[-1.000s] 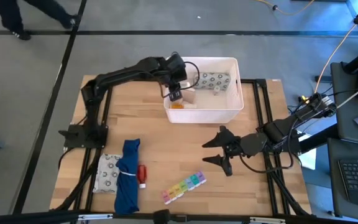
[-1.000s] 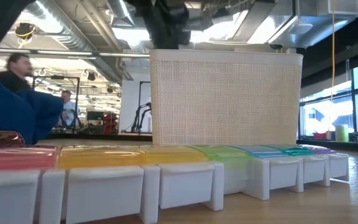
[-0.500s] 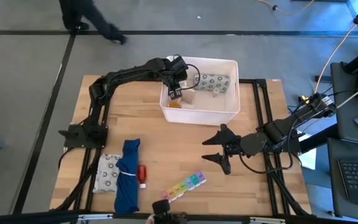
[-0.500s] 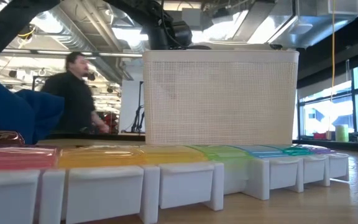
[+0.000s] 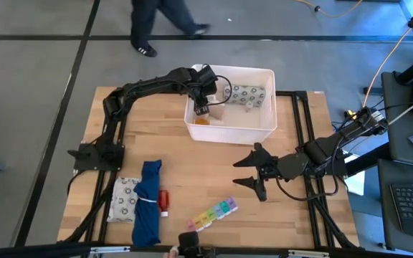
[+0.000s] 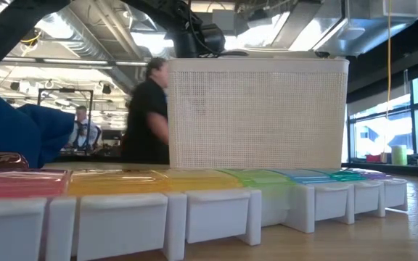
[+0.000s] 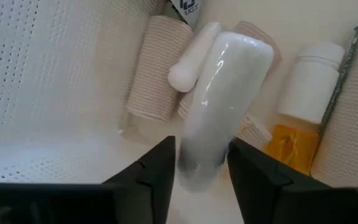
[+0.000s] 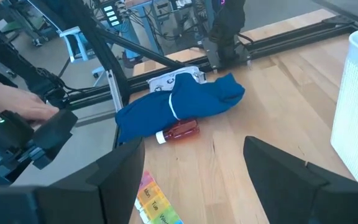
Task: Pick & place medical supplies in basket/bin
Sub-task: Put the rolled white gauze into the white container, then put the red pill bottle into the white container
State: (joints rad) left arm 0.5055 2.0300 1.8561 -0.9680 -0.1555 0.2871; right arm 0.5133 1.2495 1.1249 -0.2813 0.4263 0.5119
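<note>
Now the left pincer point(image 7: 201, 165), spread inside the bin point(image 5: 264, 129), should free the white bottle point(image 7: 219, 112) fully; right pincer point(image 5: 253, 172) waits, spread.

Almost nothing legible. Left wrist view: a dark-printed label fragment point(image 7: 190, 6) at the frame edge above the gauze rolls point(image 7: 155, 78), characters cut off, can't read them. Pill organizer point(image 6: 194, 190) lids in the low view show no readable lettering; in the right wrist view its compartments point(image 8: 156, 205) carry readable day names: Mon, Tue, Wed. Monitors in the background of the right wrist view: unreadable.
</note>
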